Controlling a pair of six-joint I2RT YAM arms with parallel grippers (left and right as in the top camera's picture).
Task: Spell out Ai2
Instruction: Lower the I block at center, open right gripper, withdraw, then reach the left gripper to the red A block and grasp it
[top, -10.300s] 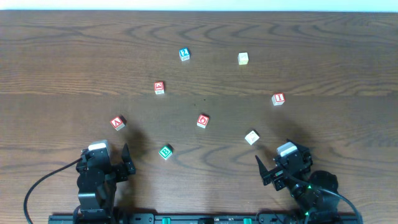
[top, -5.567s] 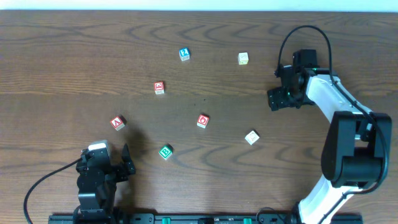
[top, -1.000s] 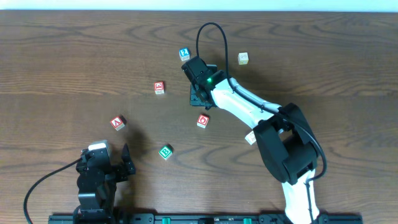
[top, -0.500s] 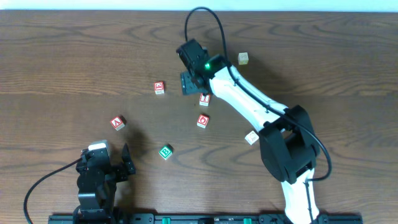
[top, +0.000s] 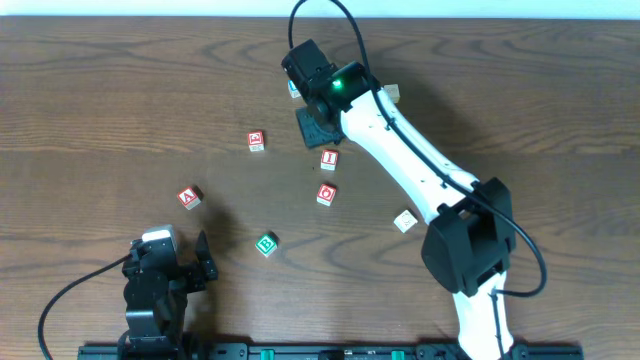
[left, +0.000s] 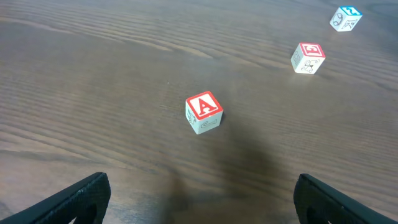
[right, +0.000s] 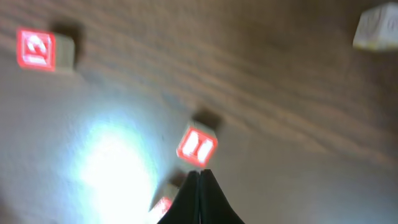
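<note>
The red I cube (top: 329, 159) sits near the table's middle, just behind the red O cube (top: 326, 194). My right gripper (top: 317, 130) hovers a little behind and left of the I cube, shut and empty. In the right wrist view its closed fingertips (right: 200, 175) point at the I cube (right: 197, 147) below. The red A cube (top: 189, 197) lies at front left, ahead of my open left gripper (top: 168, 262); the A cube (left: 203, 112) is well beyond the jaws. The blue 2 cube (left: 346, 17) is far back, mostly hidden overhead by the right arm.
Another red-faced cube (top: 256, 141) lies left of the right gripper. The green B cube (top: 266, 243) is at the front, a white cube (top: 404, 220) at right, and a pale cube (top: 392, 93) at the back beside the right arm.
My right gripper has let go of the I cube, left it on the table behind the O cube, drawn back towards the far side and shut. The left arm has not moved.
</note>
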